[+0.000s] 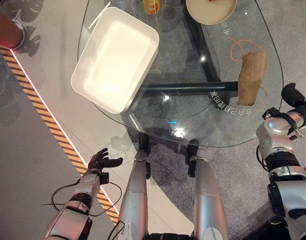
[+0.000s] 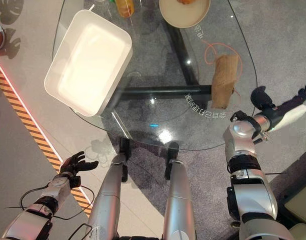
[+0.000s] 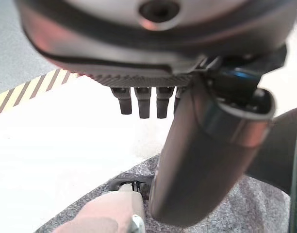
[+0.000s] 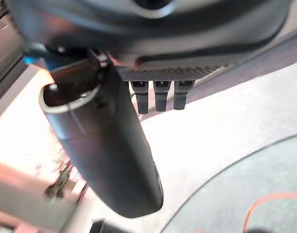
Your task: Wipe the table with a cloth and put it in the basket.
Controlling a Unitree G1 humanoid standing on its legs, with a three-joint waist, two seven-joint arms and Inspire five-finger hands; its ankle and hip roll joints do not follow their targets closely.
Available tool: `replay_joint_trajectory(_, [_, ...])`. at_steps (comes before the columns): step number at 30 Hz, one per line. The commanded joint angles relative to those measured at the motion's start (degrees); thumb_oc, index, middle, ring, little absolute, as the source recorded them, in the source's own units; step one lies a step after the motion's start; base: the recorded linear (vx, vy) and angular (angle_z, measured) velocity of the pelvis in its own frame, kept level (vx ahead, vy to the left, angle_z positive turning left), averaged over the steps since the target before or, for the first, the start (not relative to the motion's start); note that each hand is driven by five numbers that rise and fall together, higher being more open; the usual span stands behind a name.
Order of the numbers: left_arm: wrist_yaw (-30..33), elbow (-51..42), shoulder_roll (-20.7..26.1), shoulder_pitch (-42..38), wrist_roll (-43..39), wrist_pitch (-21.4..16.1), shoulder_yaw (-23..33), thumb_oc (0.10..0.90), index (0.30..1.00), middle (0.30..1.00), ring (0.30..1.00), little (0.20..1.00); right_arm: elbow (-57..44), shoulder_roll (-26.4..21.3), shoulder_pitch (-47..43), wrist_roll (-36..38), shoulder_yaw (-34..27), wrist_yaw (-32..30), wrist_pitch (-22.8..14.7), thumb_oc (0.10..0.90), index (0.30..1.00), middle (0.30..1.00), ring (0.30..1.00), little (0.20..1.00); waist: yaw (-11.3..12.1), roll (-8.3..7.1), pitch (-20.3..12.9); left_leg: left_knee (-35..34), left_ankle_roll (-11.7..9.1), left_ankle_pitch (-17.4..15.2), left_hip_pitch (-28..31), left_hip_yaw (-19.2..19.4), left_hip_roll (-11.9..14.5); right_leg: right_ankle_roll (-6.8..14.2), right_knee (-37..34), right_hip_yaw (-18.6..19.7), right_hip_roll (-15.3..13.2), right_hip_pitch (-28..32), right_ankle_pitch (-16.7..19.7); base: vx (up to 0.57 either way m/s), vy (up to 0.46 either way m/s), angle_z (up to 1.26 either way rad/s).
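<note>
Silver-grey arms, dark hands.
The left hand (image 1: 102,161) is black with slim fingers; the right hand (image 2: 285,107) wears a white thumb cover.

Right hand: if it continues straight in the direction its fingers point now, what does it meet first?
Probably nothing. The right hand is beside the table, fingers straight and pointing outward, away from the cloth. Past them I see bare floor, though depth is unclear.

1. The counter (image 1: 193,125) is clear glass, smooth and glossy with bright glints.
2. The cloth (image 1: 251,77) looks coarse, matt, tan and woven.
3. The white basket (image 1: 115,57) appears smooth, faintly shiny plastic.
4. The floor (image 1: 28,150) is matt grey.
</note>
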Motion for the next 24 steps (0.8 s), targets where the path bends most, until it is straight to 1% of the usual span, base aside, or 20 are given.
replay_joint_trajectory(1, [1.04, 1.18, 1.96, 2.81, -1.66, 0.36, 0.8, 0.8, 0.9, 0.9, 0.9, 0.9, -4.56, -5.72, -0.49, -4.47, 0.2, -0.81, -2.41, 0.8, 0.9, 0.9, 0.9, 0.9, -0.29, -0.83, -1.04, 5.88, 3.91, -7.97, 2.38, 3.74, -3.74, -0.88, -4.47, -1.01, 3.39, 3.36, 2.56, 0.0, 0.0, 0.0])
replay_joint_trajectory(4, [0.59, 1.35, 1.83, 2.49, -1.21, 0.43, 0.73, 0.8, 0.9, 0.9, 0.9, 0.9, -3.55, -5.17, -1.65, -4.29, 1.95, 2.28, -1.56, 0.8, 0.9, 0.9, 0.9, 0.9, -0.09, -0.65, -1.04, 5.96, 3.86, -8.0, 2.36, 3.96, -3.73, -0.99, -4.28, -1.18, 3.23, 3.31, 2.34, 0.0, 0.001, 0.01])
replay_joint_trajectory(10, [0.82, 1.61, 1.07, 2.05, -0.41, 0.3, 0.1, 0.8, 0.9, 0.9, 0.9, 0.9, -1.91, -3.13, -2.52, -3.16, 4.81, 5.74, 0.49, 0.8, 0.9, 0.9, 0.9, 0.9, 0.07, -0.39, -1.04, 5.79, 3.79, -8.15, 2.88, 4.59, -3.66, -1.03, -4.21, -1.35, 2.96, 3.64, 2.15, 0.0, -0.002, 0.01])
replay_joint_trajectory(14, [1.04, 1.61, 0.9, 1.89, -0.28, 0.33, -0.01, 0.8, 0.9, 0.9, 0.9, 0.9, -1.76, -2.15, -2.86, -2.84, 6.04, 6.71, 1.63, 0.8, 0.9, 0.9, 0.9, 0.9, 0.14, -0.32, -1.04, 5.74, 3.82, -8.15, 3.04, 4.7, -3.7, -1.07, -4.05, -1.46, 2.95, 3.64, 2.12, 0.0, -0.002, 0.04])
replay_joint_trajectory(17, [1.25, 1.5, 0.79, 1.65, -0.06, 0.69, -0.08, 0.8, 0.9, 0.9, 0.9, 0.9, -1.58, -1.3, -3.17, -2.68, 7.0, 8.52, 3.7, 0.8, 0.9, 0.9, 0.9, 0.9, 0.15, -0.28, -1.04, 5.72, 3.84, -8.19, 3.28, 5.03, -3.72, -1.2, -3.98, -1.58, 2.95, 3.72, 2.08, 0.0, 0.0, 0.0])
replay_joint_trajectory(18, [1.19, 1.67, 0.68, 1.53, 0.11, 0.7, -0.22, 0.8, 0.9, 0.9, 0.9, 0.9, -0.71, -1.06, -3.76, -2.19, 7.49, 9.52, 4.52, 0.8, 0.9, 0.9, 0.9, 0.9, 0.26, -0.2, -1.04, 5.72, 3.82, -8.21, 3.34, 5.1, -3.67, -1.22, -3.92, -1.63, 2.89, 3.74, 2.05, 0.0, 0.0, 0.0])
replay_joint_trajectory(24, [1.09, 1.95, 0.05, 1.12, 0.78, 0.86, -0.59, 0.8, 0.9, 0.9, 0.9, 0.9, 2.91, 0.38, -4.81, 1.31, 8.07, 13.5, 6.19, 0.8, 0.9, 0.9, 0.9, 0.9, 0.66, 0.09, -1.04, 5.39, 3.98, -8.06, 3.44, 5.06, -3.96, -1.34, -3.95, -1.62, 3.05, 3.68, 2.02, 0.0, 0.0, 0.0])
